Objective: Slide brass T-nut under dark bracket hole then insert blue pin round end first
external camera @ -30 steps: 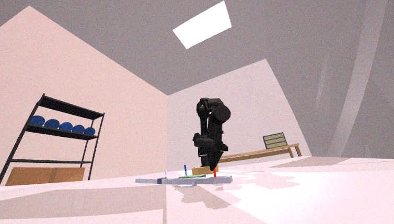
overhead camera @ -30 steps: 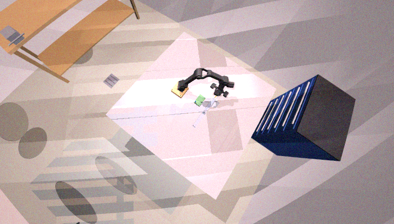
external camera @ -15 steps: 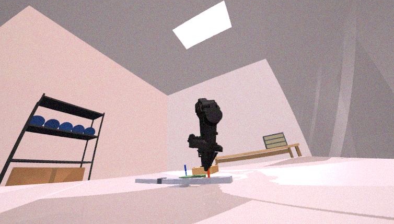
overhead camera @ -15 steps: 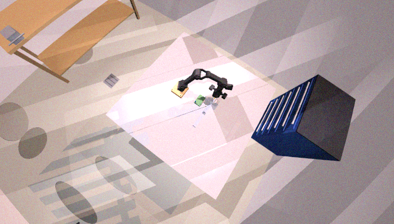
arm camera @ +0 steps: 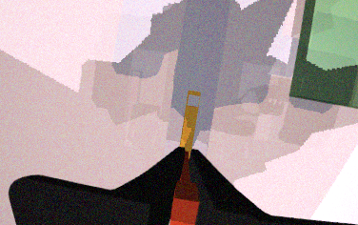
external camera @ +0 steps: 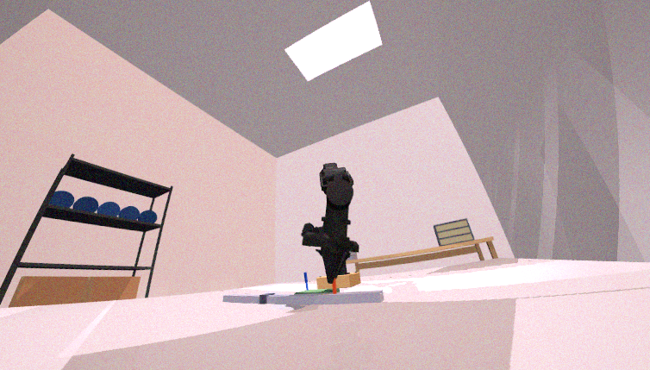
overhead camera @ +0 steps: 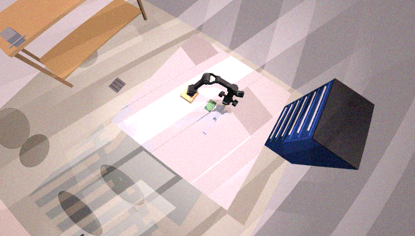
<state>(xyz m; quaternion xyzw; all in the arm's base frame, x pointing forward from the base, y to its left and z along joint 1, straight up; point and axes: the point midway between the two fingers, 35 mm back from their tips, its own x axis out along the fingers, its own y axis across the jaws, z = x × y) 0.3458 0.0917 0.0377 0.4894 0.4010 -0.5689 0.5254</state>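
Closest in the wrist view, the pincer (overhead camera: 225, 103) (external camera: 332, 280) (arm camera: 188, 152) is closed on the orange handle (external camera: 334, 286) (arm camera: 184, 210), whose upper part looks dark red there. Beyond the fingertips, the brass T-nut (arm camera: 189, 121) shows as a narrow strip with a pale window, in line with the aluminum rail (overhead camera: 209, 126) (external camera: 307, 298) (arm camera: 205, 52). Glare and shadow blur the slot, so I cannot tell whether the nut sits under its lips.

The rail lies around the middle of the desk (overhead camera: 214, 166) (external camera: 335, 341) (arm camera: 38, 124), well in from every edge. Partway along it, apart from the pincer, is the dark bracket (overhead camera: 214, 119) (external camera: 263, 298); its hole is too small to make out. Beside the rail is the green tray (overhead camera: 210, 105) (external camera: 314, 291) (arm camera: 299, 71), cut off in the wrist view. The blue pin (external camera: 306, 281) stands upright at the tray.

Farther back in the exterior view, the black arm (overhead camera: 211, 78) (external camera: 337, 212) rises from its tan base (overhead camera: 184, 96) (external camera: 353, 279), towards the desk's upper-left edge as seen from above, arches over and points its pincer down.
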